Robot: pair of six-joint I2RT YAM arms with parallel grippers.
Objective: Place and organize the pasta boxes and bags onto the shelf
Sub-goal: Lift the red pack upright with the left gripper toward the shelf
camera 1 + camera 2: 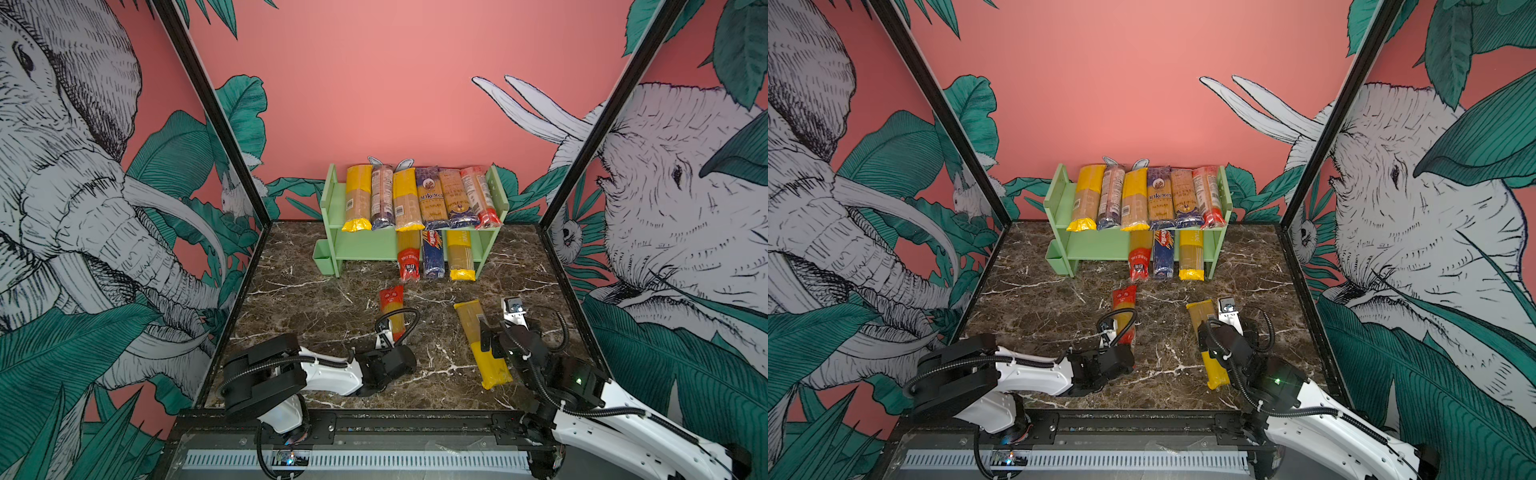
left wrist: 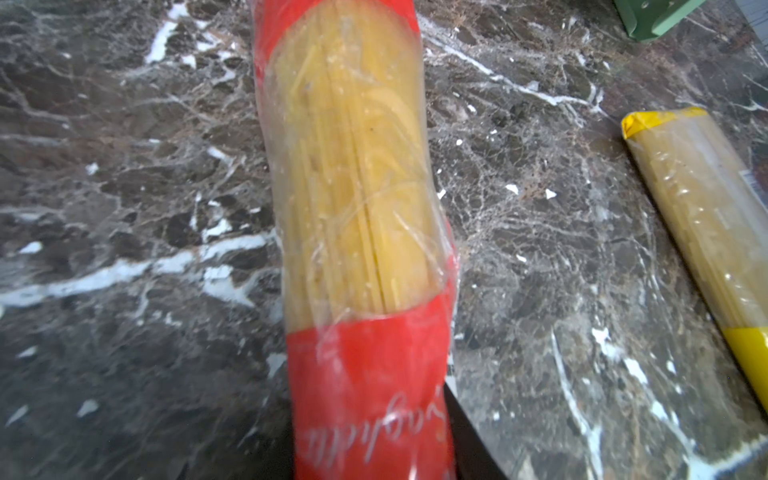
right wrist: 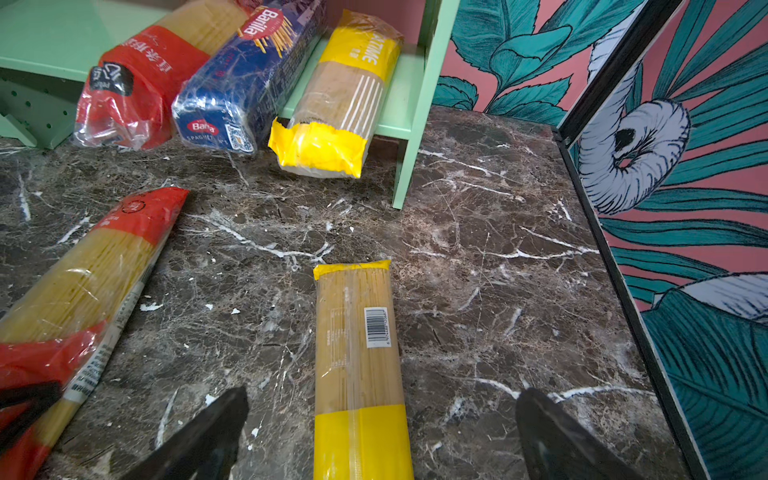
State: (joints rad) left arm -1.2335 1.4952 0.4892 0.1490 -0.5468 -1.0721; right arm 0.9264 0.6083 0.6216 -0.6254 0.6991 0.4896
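Our left gripper (image 2: 370,453) pinches the red bag (image 2: 353,187) around its middle on the table (image 3: 478,270). Lifted so, we fear it sags and slips. The right gripper (image 3: 382,401) stands wide apart over the yellow bag (image 3: 357,332), before the shelf (image 1: 365,247).

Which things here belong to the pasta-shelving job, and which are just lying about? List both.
Job:
- pale green two-tier shelf
- six long spaghetti packs on its top tier
- three packs on its lower tier
- red-ended clear spaghetti bag, lying loose
- yellow-ended clear spaghetti bag, lying loose

Just there:
- small green cup on the shelf's side
- dark marble tabletop
- jungle-print walls
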